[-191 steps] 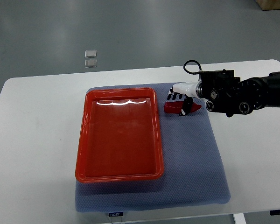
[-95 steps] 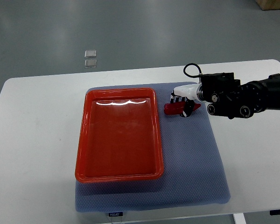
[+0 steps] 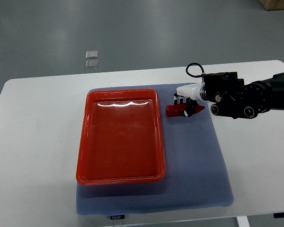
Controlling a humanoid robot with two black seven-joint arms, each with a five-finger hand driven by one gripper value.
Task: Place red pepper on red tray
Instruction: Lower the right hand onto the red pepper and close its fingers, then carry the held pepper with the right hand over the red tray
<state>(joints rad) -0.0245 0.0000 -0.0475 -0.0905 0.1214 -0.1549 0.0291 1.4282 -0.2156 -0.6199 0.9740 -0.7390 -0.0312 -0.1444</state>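
Top view: right robot hand (image 3: 184,100) has its fingers curled down around the red pepper (image 3: 181,109), which lies on the blue mat (image 3: 194,161) just beside the red tray (image 3: 120,175) on the white desk (image 3: 38,142).

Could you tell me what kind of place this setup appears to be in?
Probably a robotics lab: a plain white table on a grey floor, a blue mat with a shallow red plastic tray, and a black robot arm.
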